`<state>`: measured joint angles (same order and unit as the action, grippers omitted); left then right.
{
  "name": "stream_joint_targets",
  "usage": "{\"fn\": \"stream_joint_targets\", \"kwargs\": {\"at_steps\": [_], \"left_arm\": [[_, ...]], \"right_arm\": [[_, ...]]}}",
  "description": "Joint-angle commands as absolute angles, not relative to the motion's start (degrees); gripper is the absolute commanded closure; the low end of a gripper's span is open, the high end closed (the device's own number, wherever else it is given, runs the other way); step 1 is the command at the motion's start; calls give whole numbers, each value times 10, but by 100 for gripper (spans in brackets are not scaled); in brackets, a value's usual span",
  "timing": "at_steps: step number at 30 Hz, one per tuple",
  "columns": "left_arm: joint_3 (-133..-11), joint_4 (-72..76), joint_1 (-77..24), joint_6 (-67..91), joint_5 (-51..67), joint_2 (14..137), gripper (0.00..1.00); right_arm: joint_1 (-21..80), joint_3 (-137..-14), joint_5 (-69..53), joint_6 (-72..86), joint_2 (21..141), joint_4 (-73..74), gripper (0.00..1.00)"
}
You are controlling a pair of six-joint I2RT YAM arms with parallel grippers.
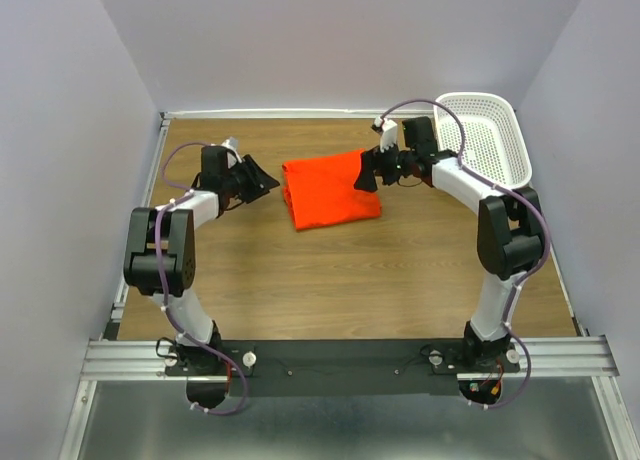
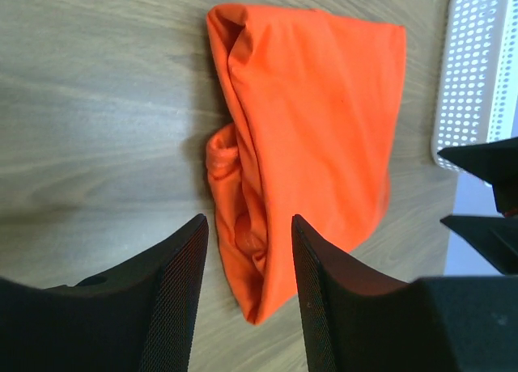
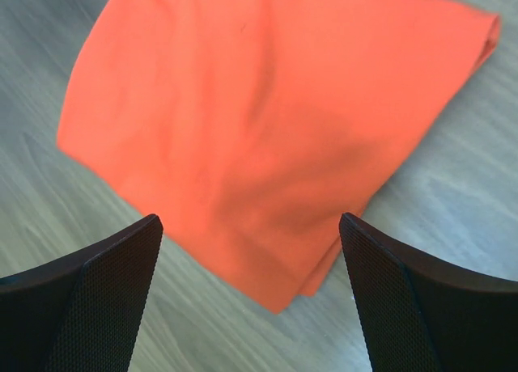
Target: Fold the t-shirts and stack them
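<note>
Hovering open and empty, left gripper (image 1: 266,181) and right gripper (image 1: 364,176) flank folded shirt (image 1: 326,192); bare table (image 1: 330,280) nearside, basket (image 1: 492,140) behind right. Layered edge faces left; near-square, long axis unclear.

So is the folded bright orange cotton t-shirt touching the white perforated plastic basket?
Apart: left wrist view shows bare wooden table between t-shirt and basket.
</note>
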<state>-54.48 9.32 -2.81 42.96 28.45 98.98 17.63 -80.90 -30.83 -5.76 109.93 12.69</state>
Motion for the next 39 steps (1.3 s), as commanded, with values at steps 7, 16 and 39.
{"fn": "stream_joint_targets", "kwargs": {"at_steps": [7, 16, 39], "left_arm": [[-692, 37, -62, 362, 302, 1134, 48], [-787, -23, -68, 354, 265, 1189, 49], [-870, -115, -81, 315, 227, 1215, 54]], "right_arm": [[163, -793, -354, -37, 1110, 127, 5], [149, -788, -362, -45, 1121, 128, 5], [113, -791, -390, -2, 1143, 128, 9]]}}
